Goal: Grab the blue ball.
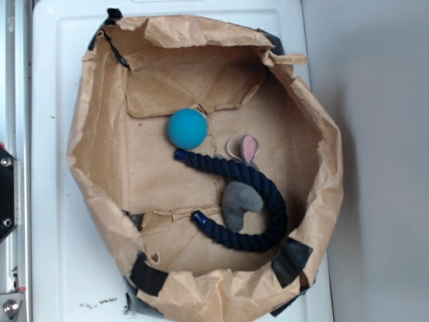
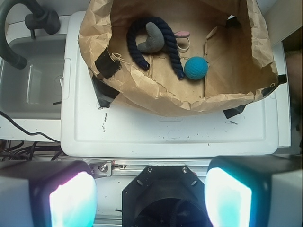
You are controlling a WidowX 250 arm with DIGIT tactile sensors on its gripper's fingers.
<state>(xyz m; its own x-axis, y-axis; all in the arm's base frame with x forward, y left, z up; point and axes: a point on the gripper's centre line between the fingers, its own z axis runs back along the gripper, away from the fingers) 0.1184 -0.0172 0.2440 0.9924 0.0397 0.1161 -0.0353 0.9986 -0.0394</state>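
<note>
In the exterior view we see the blue ball (image 1: 187, 129) on the brown paper bin (image 1: 94, 154) floor, touching the navy rope (image 1: 258, 184) end; the grey plush mouse (image 1: 239, 201) lies right; in the wrist view our gripper (image 2: 150, 194) hangs wide open, empty, well outside.

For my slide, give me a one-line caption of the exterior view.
Blue ball resting beside a navy rope and grey plush toy inside a paper-lined bin.

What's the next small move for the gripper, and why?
Probably advance the gripper over the bag rim toward the ball. In the wrist view its open fingers are well outside the bag, with the white lid between them and it. The ball lies on the bag floor touching the rope end, so come down on its free side.
</note>
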